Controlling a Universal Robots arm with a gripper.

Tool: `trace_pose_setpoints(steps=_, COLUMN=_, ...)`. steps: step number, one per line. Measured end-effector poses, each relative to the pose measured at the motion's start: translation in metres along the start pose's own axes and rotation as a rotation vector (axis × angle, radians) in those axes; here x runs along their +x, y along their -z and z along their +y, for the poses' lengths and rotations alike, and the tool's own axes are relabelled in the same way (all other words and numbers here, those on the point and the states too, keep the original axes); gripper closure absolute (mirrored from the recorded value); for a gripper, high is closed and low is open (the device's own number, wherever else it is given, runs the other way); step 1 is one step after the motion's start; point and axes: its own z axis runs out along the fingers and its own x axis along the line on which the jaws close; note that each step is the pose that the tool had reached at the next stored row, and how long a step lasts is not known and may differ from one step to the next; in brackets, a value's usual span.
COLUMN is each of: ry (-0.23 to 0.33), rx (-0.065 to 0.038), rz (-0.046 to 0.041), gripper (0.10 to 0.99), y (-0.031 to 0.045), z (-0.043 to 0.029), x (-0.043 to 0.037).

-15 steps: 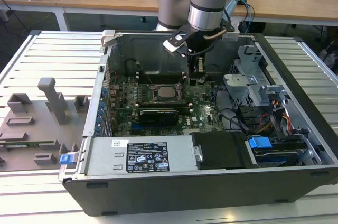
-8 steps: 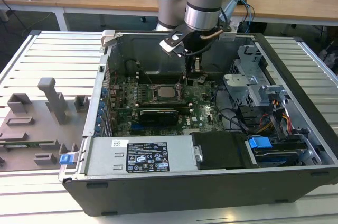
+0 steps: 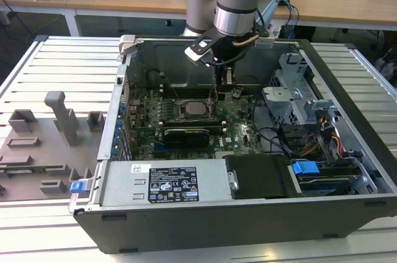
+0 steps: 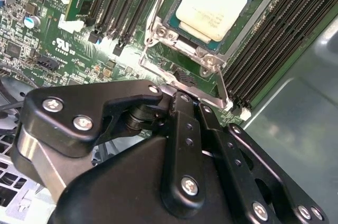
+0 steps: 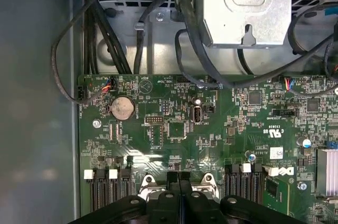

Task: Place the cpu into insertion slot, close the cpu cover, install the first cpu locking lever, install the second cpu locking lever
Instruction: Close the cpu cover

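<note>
Open PC case [image 3: 205, 226] sits on slatted tabletop [image 3: 56, 71], w/ grey fixture plate [image 3: 37, 151] at lower left of the frame in the exterior view. Arm comes down from top centre into the case; pincer [image 3: 218, 89] hangs just above the green board [image 3: 242, 129], approx mid-frame, just right of the socket. The cpu [image 3: 195, 109] lies flat in the insertion slot [image 4: 173, 23], silvery top up, seen close in the second wrist view [image 4: 211, 2]. The cpu cover [image 4: 247, 22] is still open, standing up at the socket's side, the chip's green edges uncovered. The raised cover's thin metal edge runs along the socket's near side, standing a bit off the frame, its far end right at the pincer's tip [image 4: 182, 100]. In the first wrist view the pincer [image 5: 179, 184] shows its two black fingers [image 5: 171, 182] pressed together, no gap betw. them; can't tell if the cover's edge is nipped betw. them or just beside. Black memory slots [image 4: 280, 39] flank the socket; a coin cell [image 5: 122, 108] sits further out on the board.
</note>
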Motion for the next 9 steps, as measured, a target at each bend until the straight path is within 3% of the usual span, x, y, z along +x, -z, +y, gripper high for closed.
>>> trace_pose_setpoints(steps=9, ry=0.000, rx=0.000, rz=0.0000, gripper=0.980, y=-0.0014, z=-0.0093, x=0.0000)
